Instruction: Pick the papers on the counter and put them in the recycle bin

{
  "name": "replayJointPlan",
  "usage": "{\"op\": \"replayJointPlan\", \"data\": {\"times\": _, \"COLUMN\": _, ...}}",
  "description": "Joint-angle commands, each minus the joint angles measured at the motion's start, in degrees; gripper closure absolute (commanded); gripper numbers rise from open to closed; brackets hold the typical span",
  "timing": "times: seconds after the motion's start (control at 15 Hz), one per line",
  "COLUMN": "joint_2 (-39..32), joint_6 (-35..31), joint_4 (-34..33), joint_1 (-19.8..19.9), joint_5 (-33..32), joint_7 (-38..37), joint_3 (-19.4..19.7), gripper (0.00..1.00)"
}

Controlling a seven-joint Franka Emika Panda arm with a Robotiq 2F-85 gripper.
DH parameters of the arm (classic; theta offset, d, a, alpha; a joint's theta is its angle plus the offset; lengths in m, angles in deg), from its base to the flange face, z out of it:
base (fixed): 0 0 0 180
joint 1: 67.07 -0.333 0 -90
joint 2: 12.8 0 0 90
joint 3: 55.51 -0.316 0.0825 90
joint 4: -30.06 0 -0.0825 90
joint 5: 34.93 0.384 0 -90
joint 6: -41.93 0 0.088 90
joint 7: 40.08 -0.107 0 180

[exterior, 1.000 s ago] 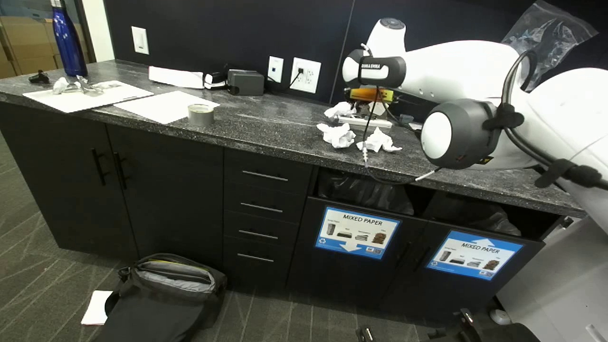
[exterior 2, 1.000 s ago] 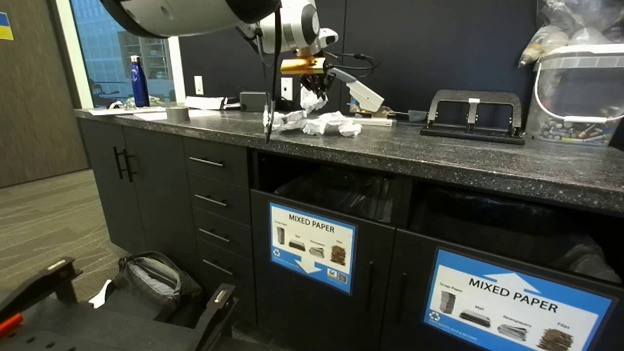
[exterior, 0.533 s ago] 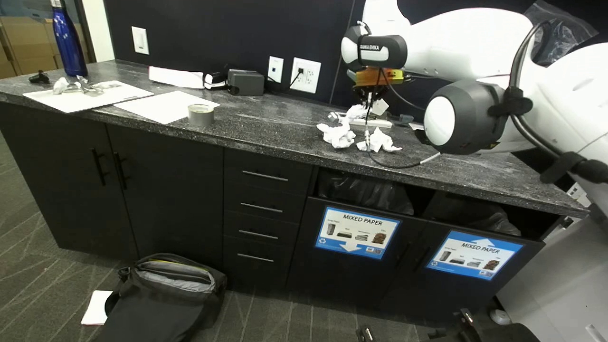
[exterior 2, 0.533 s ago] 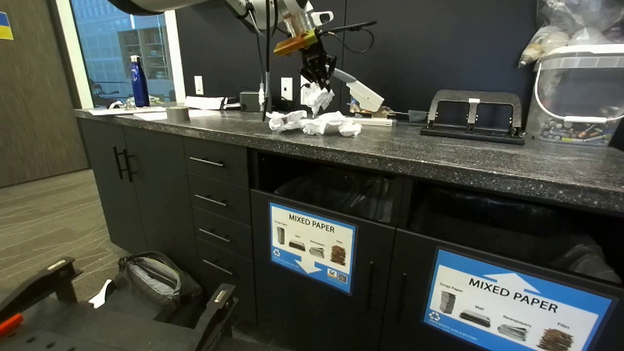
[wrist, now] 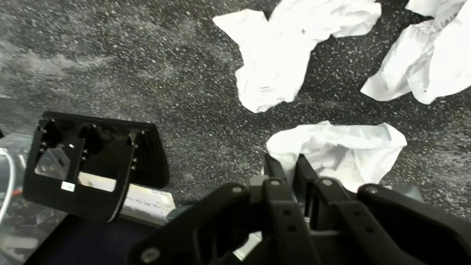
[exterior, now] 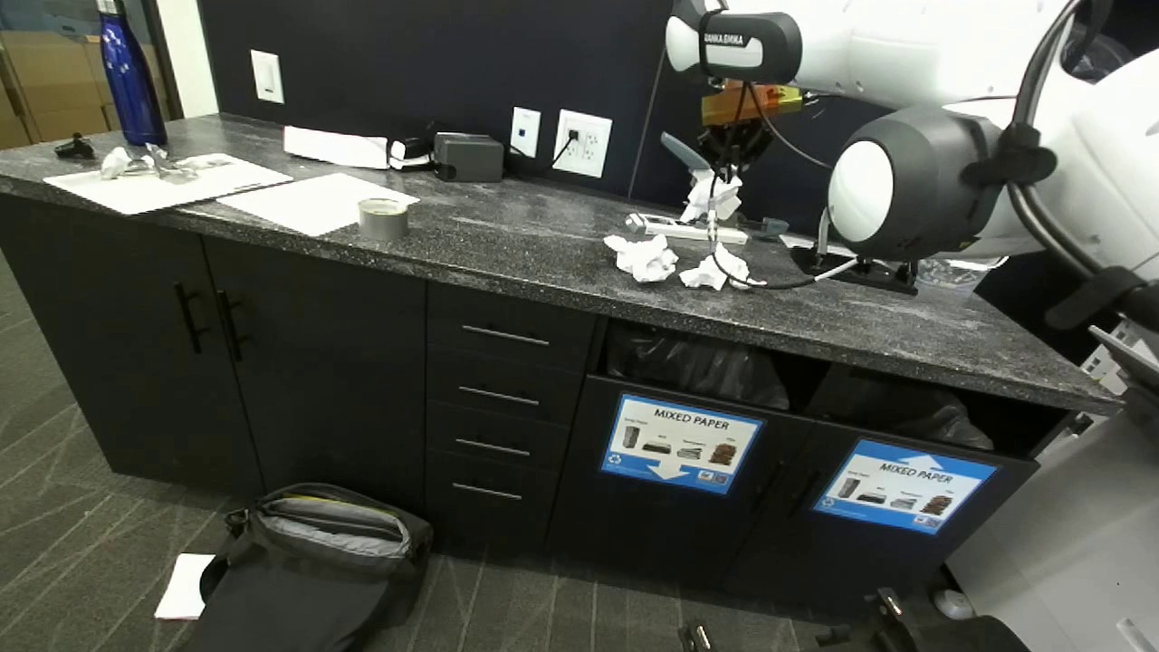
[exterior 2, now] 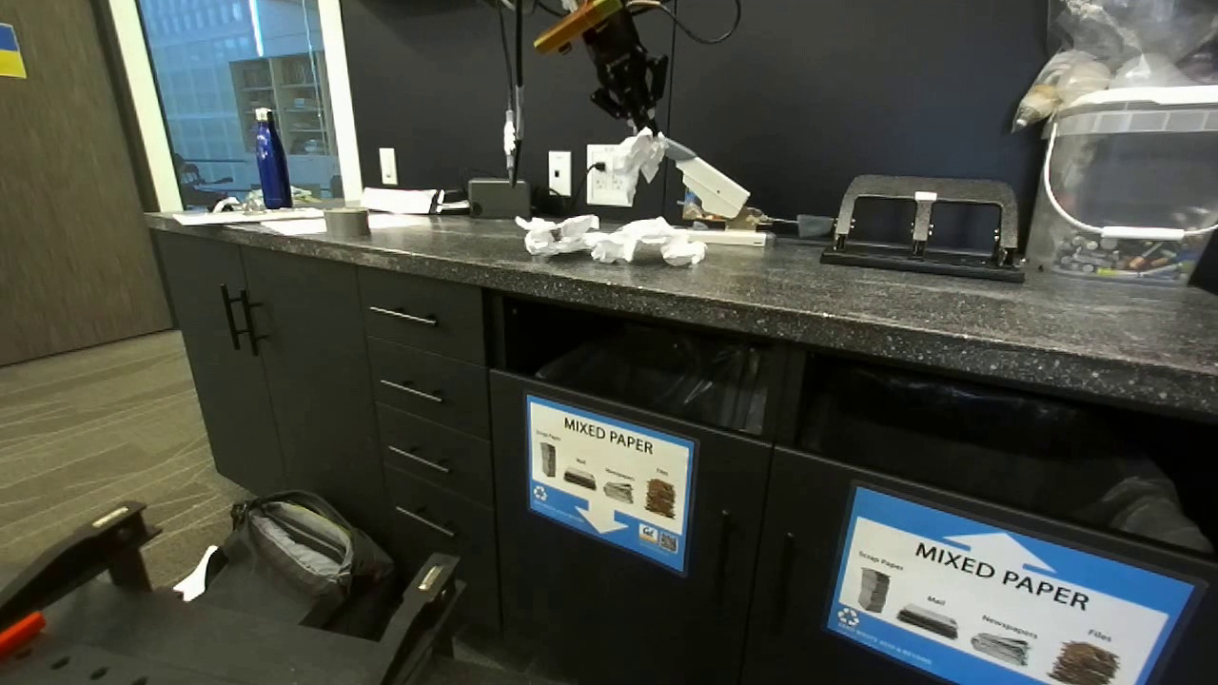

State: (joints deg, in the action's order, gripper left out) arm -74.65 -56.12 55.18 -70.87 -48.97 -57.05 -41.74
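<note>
My gripper [wrist: 289, 167] was pinched tight on one crumpled paper scrap [wrist: 346, 147], which hung in the air clear of the counter [exterior 2: 771, 271], its loose end sticking out sideways in the wrist view. Two more were lying on the counter: one scrap [exterior: 645, 260] plus a second scrap [exterior: 702, 274] just beside it, with some dark speckle showing between them in the wrist view. That made three by my count, one up and two down, though there was also a little rumpled heap [exterior: 115, 164] near the bottle [exterior: 133, 81], too small for me to count the pieces in. Under the counter I had two lined bins [exterior: 706, 367], too dark inside to see much, and two signs [exterior: 681, 444] both reading MIXED PAPER, one arrow down and one arrow up. Elsewhere I counted four drawers [exterior: 507, 367], two flat white sheets [exterior: 312, 204] with the heap sitting on one of them, one tape roll [exterior: 383, 222], and one hole punch [exterior 2: 961, 190] just beside one clear bucket [exterior 2: 1128, 181]. One dark bag [exterior: 308, 580] slouched on the floor [exterior: 507, 598], with a flat white thing [exterior: 186, 587] poking out next to it, couldn't tell what.
</note>
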Motion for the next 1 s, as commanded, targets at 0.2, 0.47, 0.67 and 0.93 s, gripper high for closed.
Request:
{"op": "replayJointPlan", "data": {"times": 0.2, "joint_2": 4.91, "joint_6": 22.90, "joint_4": 2.37, "joint_1": -0.26, "joint_5": -2.76, "joint_7": -1.10, "joint_3": 1.68, "gripper": 0.87}}
{"op": "replayJointPlan", "data": {"times": 0.47, "joint_2": 2.37, "joint_6": 36.68, "joint_4": 0.51, "joint_1": 1.07, "joint_5": -1.67, "joint_7": -3.09, "joint_3": 0.87, "gripper": 0.87}}
{"op": "replayJointPlan", "data": {"times": 0.67, "joint_2": -0.52, "joint_6": 46.64, "joint_4": -0.65, "joint_1": 2.42, "joint_5": -0.67, "joint_7": -3.06, "joint_3": 0.00, "gripper": 0.87}}
{"op": "replayJointPlan", "data": {"times": 0.93, "joint_2": 1.64, "joint_6": 50.23, "joint_4": 12.79, "joint_1": 2.95, "joint_5": 3.57, "joint_7": -4.94, "joint_3": -0.63, "gripper": 0.87}}
